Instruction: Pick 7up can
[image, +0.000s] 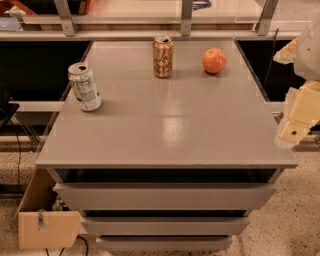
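The reach is not yet underway. The gripper (296, 125) is hanging off the right edge of the surface (170, 125), at about three o'clock. It is touching nothing. Cream-coloured casing is showing from where I am standing, and the gripper is spread fully open.

The 7up can (84, 86) is standing on its base at about ten o'clock, close to the left edge, well apart from the gripper and from everything else. I would judge this to be the approach step, with the whole pick yet to do. The next move is calling for a long sweep across the surface towards ten o'clock, with the gripper coming in level with the can's body and wide enough to straddle it. The edge is so close that a nudge could send the can over.

A brown can (162, 56) is standing at twelve o'clock, with a round orange-red fruit (214, 60), perhaps an apple, near it at one o'clock. Both are lying clear of that path.

The grey surface is topping a unit of drawers (165, 196). A cardboard box (47, 229) is sitting on the speckled floor (290, 220) at seven o'clock, and a metal frame (186, 17) is running along behind.
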